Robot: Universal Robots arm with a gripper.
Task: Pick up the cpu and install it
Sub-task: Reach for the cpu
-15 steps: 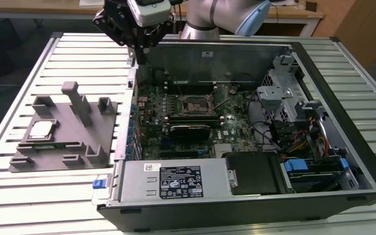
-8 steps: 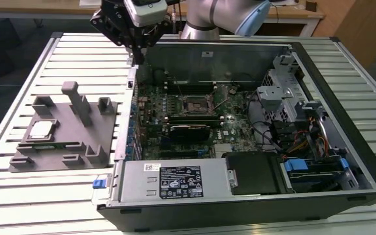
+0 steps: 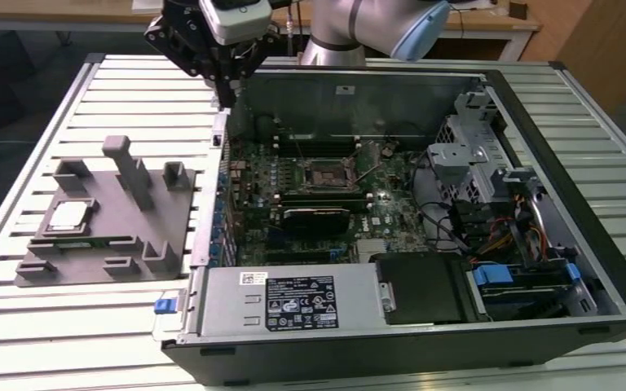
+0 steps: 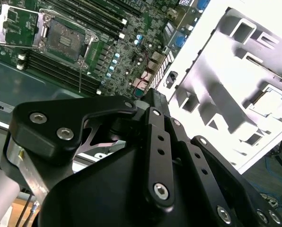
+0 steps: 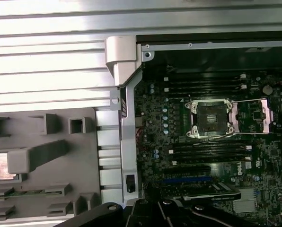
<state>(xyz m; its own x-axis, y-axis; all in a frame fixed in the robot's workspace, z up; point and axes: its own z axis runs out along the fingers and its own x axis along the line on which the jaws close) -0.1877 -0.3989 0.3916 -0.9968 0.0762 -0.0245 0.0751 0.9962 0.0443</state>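
My gripper (image 3: pixel 222 73) hangs at the upper left of the exterior view, over the back corner of the open case (image 3: pixel 400 98) and well apart from the cpu (image 3: pixel 71 216); it is pressed together, though the chip is plainly not in it. The cpu lies flat in a square pocket of the grey fixture (image 3: pixel 95 269) at the exterior view's left, on the ribbed metal bench (image 3: pixel 30 342). I judge it light, thin and stiff, with a slick pale metal lid and a delicate underside; I would take it by two opposite edges of the rim, where the pocket walls leave little room. The socket (image 3: pixel 324 173), a dark square in a bright steel frame on the green board, looks uncovered, its plate swung aside.
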